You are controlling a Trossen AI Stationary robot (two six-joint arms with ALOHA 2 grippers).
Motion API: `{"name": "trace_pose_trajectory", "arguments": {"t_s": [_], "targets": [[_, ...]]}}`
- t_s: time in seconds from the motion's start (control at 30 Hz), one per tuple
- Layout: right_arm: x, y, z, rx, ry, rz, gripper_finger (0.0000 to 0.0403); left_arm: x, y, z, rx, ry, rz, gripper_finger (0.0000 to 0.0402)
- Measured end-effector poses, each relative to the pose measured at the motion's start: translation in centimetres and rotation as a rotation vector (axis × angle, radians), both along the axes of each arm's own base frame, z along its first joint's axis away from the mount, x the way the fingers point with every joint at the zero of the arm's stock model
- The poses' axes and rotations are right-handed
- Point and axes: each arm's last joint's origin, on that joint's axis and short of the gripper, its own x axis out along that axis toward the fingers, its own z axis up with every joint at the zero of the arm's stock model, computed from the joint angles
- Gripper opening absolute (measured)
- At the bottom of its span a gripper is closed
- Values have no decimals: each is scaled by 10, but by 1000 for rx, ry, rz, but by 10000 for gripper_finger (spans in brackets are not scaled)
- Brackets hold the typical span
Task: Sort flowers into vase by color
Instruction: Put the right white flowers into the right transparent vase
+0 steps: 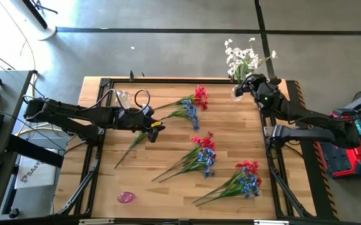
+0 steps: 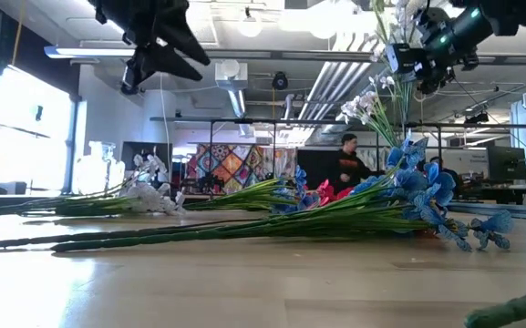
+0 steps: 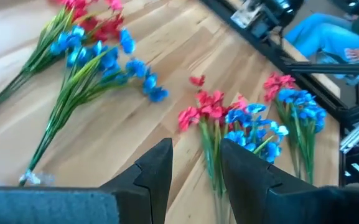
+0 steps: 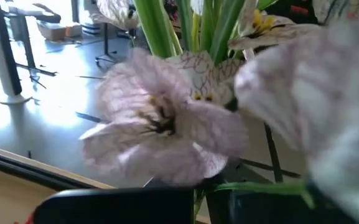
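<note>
Right gripper [image 1: 248,84] is clamped on the white flowers [image 1: 241,57] at the worktop's [image 1: 167,169] 1 o'clock corner; left gripper [image 1: 155,130] hovers half-open, empty, at 9 o'clock. It should probably pinch one stem low.

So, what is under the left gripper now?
Under the left gripper, which is apart from it, one thin green stem lies on the bare wooden table. Whether blossoms sit there is hidden by the arm.

Three flower bunches [image 1: 203,156] on table [image 1: 167,181] centre-right; vase [image 1: 238,91] at far right corner.
</note>
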Motion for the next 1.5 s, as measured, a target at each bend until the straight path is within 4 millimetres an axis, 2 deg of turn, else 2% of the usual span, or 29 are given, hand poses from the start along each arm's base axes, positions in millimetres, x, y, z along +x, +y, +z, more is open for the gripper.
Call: {"name": "trace_pose_trajectory", "arguments": {"t_s": [0.23,0.4,0.57,0.73,0.9,1.03,1.23,1.5], "targets": [[-5,-10,-4,22,0,-24,0,-3,-6,-3,-42,24,9,122],[-5,-25,-19,132,-39,-59,14,-4,-6,-5,-39,50,26,122],[-6,-37,-33,271,-101,-37,68,-7,-6,-7,-68,76,60,122],[-8,-40,-34,347,-174,10,148,-12,-5,-13,-97,144,96,122],[-15,-41,-17,429,-168,-41,223,-20,-6,-20,-134,243,145,122],[-22,-40,1,487,-151,-88,259,-27,-8,-25,-145,321,161,122],[-31,-40,16,531,-129,-116,272,-33,-10,-28,-133,392,164,122],[-38,-32,37,638,-125,-40,273,-41,-14,-32,-160,466,192,122]]}}
